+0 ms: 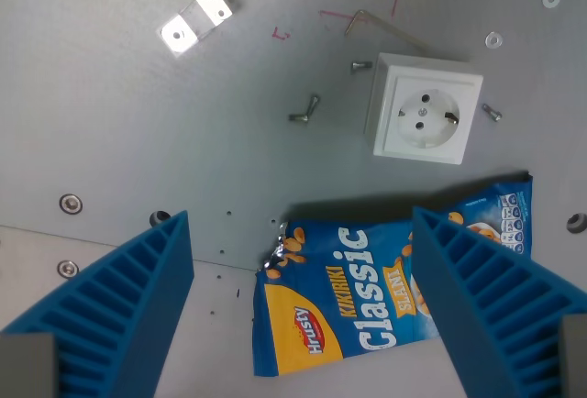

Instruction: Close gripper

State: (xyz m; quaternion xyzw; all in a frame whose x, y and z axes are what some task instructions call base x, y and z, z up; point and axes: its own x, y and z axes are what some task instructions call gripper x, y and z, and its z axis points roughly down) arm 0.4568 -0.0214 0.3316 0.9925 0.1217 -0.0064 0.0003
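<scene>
Tool (pixel 303 315) at 6 o'clock, two blue ribbed fingers (pixel 119 315) spread wide, gripping nothing. Snack bag (pixel 367 297) lies flat on table (pixel 110 114) between them, nearer the finger at wrist view's right. Closing step looks not yet begun; next move likely calls for squeezing fingers onto bag. White socket (pixel 425 109) at 1 o'clock, loose screws (pixel 304 110) near it, metal bracket (pixel 194 20) at 11 o'clock.

Snack bag (pixel 367 302) on table (pixel 110 123), between tool (pixel 303 311) fingers; socket (pixel 424 109) beyond it; bracket (pixel 194 20) far left.
</scene>
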